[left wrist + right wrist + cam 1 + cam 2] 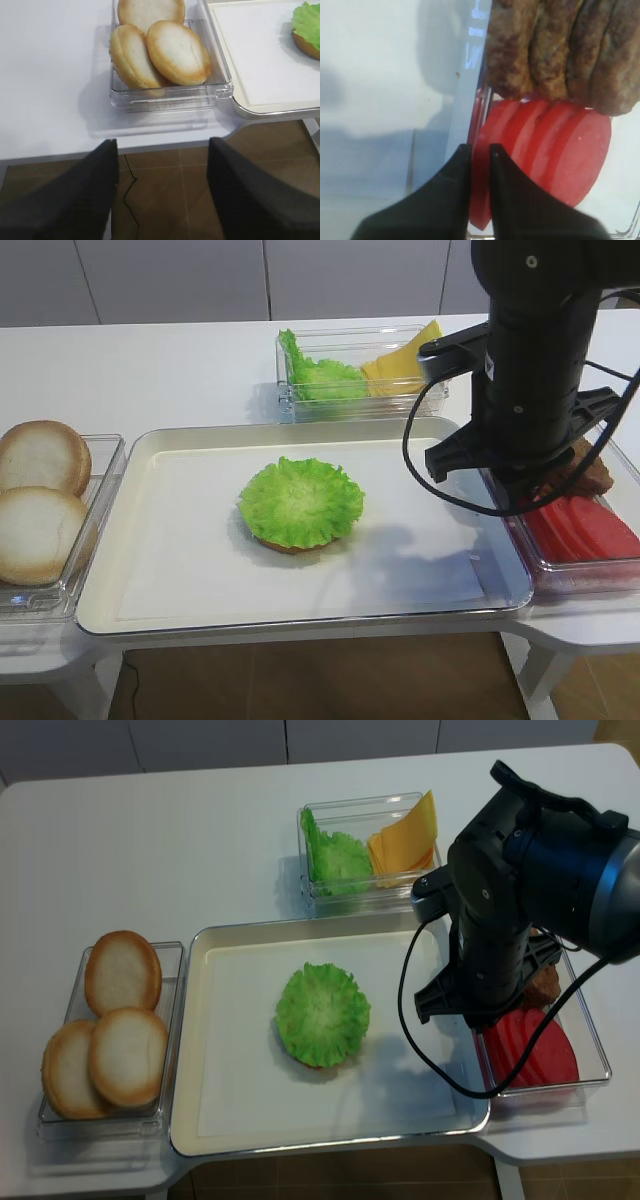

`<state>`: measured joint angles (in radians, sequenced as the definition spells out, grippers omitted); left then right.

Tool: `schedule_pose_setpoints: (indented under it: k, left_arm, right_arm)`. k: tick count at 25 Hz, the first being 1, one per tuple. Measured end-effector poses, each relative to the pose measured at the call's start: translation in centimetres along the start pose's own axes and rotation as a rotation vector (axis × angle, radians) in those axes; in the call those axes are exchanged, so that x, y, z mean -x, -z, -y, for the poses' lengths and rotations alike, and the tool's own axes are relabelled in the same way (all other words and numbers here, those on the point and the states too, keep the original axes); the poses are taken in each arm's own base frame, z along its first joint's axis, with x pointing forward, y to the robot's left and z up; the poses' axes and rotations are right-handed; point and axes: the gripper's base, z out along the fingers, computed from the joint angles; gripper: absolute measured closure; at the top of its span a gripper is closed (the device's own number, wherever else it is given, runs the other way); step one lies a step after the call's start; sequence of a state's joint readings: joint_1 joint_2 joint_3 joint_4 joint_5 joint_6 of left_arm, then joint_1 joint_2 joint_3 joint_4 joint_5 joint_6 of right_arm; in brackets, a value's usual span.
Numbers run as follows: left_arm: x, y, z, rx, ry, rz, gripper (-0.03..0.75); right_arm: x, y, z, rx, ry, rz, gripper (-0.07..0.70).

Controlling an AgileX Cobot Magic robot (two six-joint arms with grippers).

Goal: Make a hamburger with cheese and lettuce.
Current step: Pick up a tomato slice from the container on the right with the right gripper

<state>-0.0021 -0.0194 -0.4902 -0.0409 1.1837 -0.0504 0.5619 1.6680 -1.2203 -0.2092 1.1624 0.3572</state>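
The hamburger [300, 502], a brown bun base under a frilly green leaf, lies in the middle of the white tray [160, 560]; the left wrist view catches its edge [306, 25]. Spare lettuce [320, 378] and yellow cheese [400, 365] share a clear box behind the tray. My right gripper [480, 148] reaches down into the right-hand box and is shut on the edge of a round red slice [480, 192]. In the high views the black arm [530, 370] hides those jaws. My left gripper [162, 142] hangs open and empty off the table's front-left edge.
The right-hand clear box holds a row of red slices [560, 150] and brown patties [560, 50]; its wall [470, 75] runs just left of my right fingers. A clear box of pale bun halves [165, 45] stands left of the tray [230, 1060].
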Motion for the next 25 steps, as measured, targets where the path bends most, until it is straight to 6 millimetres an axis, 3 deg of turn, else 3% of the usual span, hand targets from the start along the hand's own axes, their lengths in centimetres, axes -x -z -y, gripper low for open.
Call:
schedule_pose_setpoints:
  k: [13,25]
  left_arm:
    - [0.0,0.0,0.0,0.0,0.0,0.0,0.292]
    - [0.0,0.0,0.0,0.0,0.0,0.0,0.292]
  right_arm:
    - [0.0,0.2,0.1,-0.002,-0.001,0.009,0.57]
    - [-0.9,3.2,0.8,0.046,-0.029,0.107,0.573]
